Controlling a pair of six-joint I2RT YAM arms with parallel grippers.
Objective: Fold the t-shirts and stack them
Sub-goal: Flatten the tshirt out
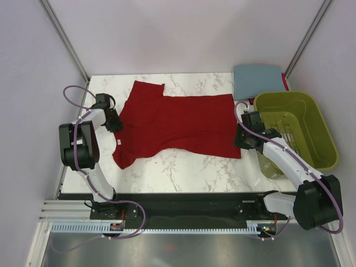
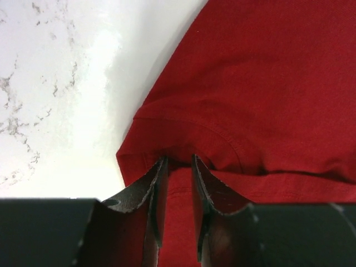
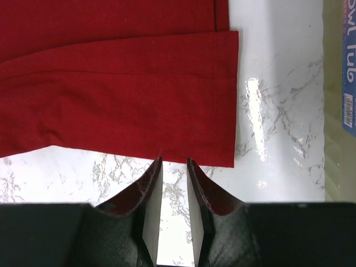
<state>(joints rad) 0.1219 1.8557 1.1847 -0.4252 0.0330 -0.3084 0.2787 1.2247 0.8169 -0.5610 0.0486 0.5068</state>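
Table: white marble-patterned top [image 1: 183, 167]; both shirts and the basket sit on it.
Red shirt: the dark red shirt [image 1: 183, 122] lies spread across the middle of the table. Its neck end is on the left with a sleeve sticking out on each side, and its bottom hem is on the right.
Blue-grey shirt: the slate blue-grey shirt [image 1: 257, 80] lies as a flat folded square in the far right corner, just behind the basket and outside it.
Basket: the olive-green slatted basket [image 1: 322, 133] stands at the right edge, apart from the red shirt's hem. Its floor and slatted inner wall are in plain view, and neither shirt is in it.
Label: a blue label [image 3: 349, 61] with white letters shows at the right edge of the right wrist view, on a pale green surface.
Left gripper: the left gripper [image 2: 178, 158] is at the neck edge, jaws a narrow gap apart. The tips touch the collar seam and red cloth shows in the gap, but it is not clamped.
Right gripper: the right gripper [image 3: 173, 160] is just at the near right corner of the hem. Its jaws are a narrow gap apart with bare table between them, and it holds nothing.
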